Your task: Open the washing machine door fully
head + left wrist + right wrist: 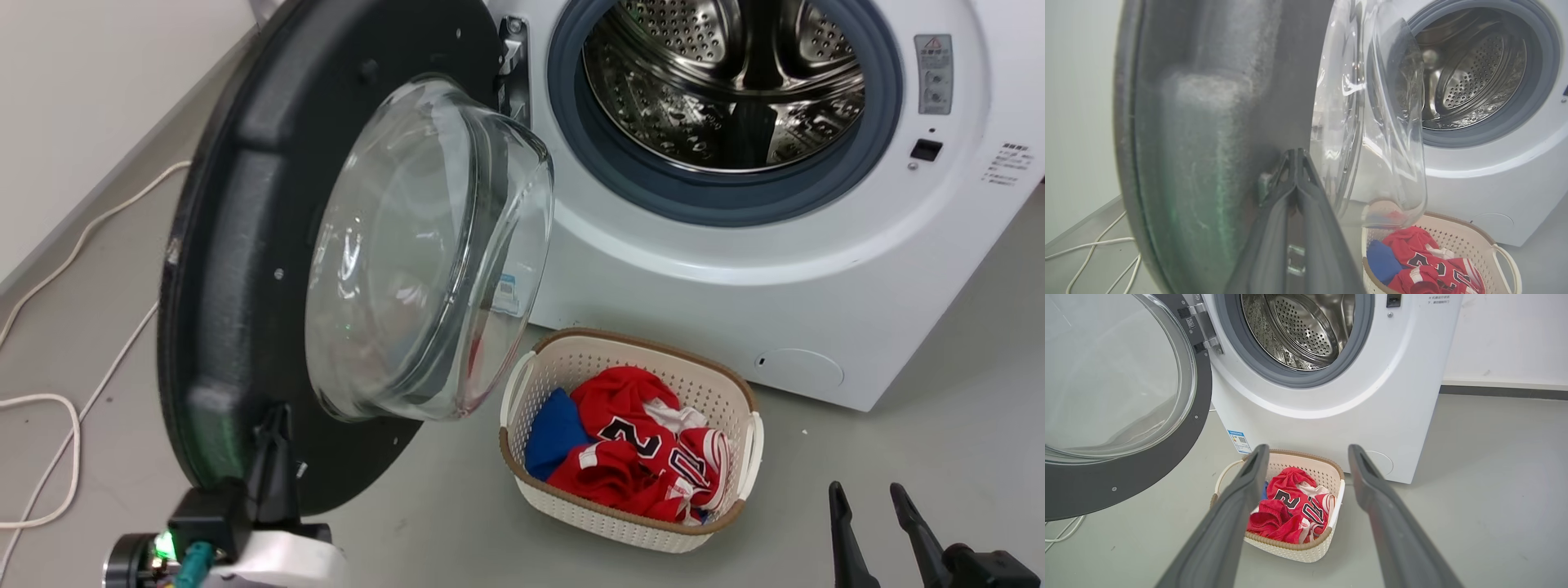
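Two claws, both empty: left claw (pixel 279 425), pinched closed, bears against the washing machine door (pixel 237 245), lower left; right claw (pixel 865 490) spread wide. Swing step underway; next, push door further outward.

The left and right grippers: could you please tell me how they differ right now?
On the left gripper the fingers are shut together; on the right gripper they are spread apart. The left gripper's tips sit at the door's black inner face, seemingly touching it; the right gripper hangs in free air near the basket, touching nothing. Both have two long dark fingers.
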